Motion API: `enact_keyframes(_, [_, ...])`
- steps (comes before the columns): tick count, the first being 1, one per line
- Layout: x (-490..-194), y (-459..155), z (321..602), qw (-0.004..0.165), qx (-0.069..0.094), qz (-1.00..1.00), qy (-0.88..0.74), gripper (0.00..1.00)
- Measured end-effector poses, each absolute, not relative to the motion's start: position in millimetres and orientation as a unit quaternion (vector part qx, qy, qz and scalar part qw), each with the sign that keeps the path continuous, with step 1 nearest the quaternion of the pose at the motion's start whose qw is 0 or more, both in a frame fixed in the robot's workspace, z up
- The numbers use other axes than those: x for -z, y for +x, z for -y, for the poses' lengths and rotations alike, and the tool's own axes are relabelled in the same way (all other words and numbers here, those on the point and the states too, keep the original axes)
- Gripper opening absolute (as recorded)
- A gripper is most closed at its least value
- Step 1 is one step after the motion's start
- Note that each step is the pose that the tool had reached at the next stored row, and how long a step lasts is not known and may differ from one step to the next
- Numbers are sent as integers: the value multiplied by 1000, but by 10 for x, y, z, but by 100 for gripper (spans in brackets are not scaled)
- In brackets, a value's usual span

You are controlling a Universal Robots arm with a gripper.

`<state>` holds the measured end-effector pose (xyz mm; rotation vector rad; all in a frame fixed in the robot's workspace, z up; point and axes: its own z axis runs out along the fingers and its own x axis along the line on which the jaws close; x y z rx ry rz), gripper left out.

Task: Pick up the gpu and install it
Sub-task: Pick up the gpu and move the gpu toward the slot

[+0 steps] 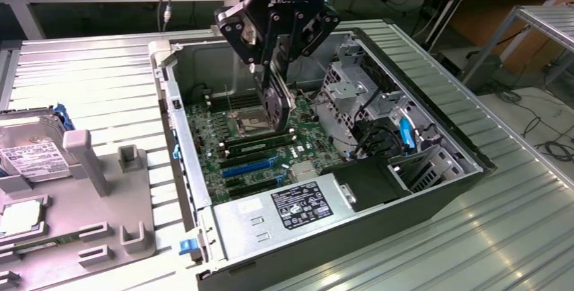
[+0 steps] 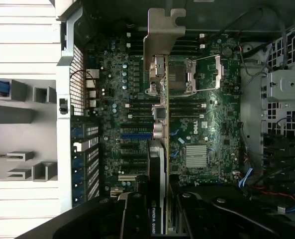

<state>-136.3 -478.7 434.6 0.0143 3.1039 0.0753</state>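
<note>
One gpu [image 1: 274, 103] hangs on edge between my fingers, black face upright, with its silver bracket [image 2: 163, 30] at the end farthest from them. My gripper [image 1: 271, 69] is pinching the card by its upper edge, jaws pressed against its two faces. It hangs above the open computer case [image 1: 431, 197], over the green motherboard [image 1: 305, 130], by the processor socket [image 2: 197, 74] and the memory slots [image 1: 255, 144]; its lower edge is clear of the board. Blue expansion slots [image 1: 251, 165] lie nearer the power supply [image 1: 300, 207]. Outside the case, on the exterior view's left, a grey holder [image 1: 90, 190] carries a hard drive [image 1: 27, 160] on the slatted metal table [image 1: 502, 237].
</note>
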Motion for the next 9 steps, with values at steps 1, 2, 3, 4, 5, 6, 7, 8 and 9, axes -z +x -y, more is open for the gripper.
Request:
enact_keyframes(1, [-4346, -1347, 4787, 18, -24, -1000, 5, 27])
enact_keyframes(2, [-4346, -1327, 4787, 18, -24, -1000, 5, 27])
enact_keyframes(3, [-4346, -1311, 4787, 18, -24, -1000, 5, 27])
enact_keyframes(4, [-4346, -1293, 4786, 18, -24, -1000, 5, 27])
enact_keyframes(5, [-4346, -1276, 4787, 18, -24, -1000, 4, 27])
enact_keyframes(6, [-4346, -1253, 4787, 18, -24, -1000, 4, 27])
enact_keyframes(7, [-4346, -1205, 4787, 18, -24, -1000, 4, 27])
enact_keyframes(8, [-4346, -1176, 4787, 18, -24, -1000, 4, 27])
enact_keyframes(9, [-4346, -1160, 4786, 18, -24, -1000, 4, 27])
